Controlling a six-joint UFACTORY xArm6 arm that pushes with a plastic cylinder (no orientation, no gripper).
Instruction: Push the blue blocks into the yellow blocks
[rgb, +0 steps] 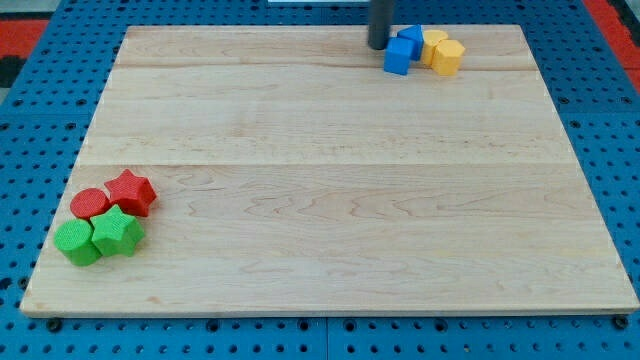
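Camera view shows two blue blocks (402, 50) already touching the yellow blocks (442, 52) at the view's top; the task looks nearly done. The tip (378, 46), a bare rod gripping nothing, is moving just left of them.

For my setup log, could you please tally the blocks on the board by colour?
Blue blocks: 2
Yellow blocks: 2
Red blocks: 2
Green blocks: 2
Total: 8
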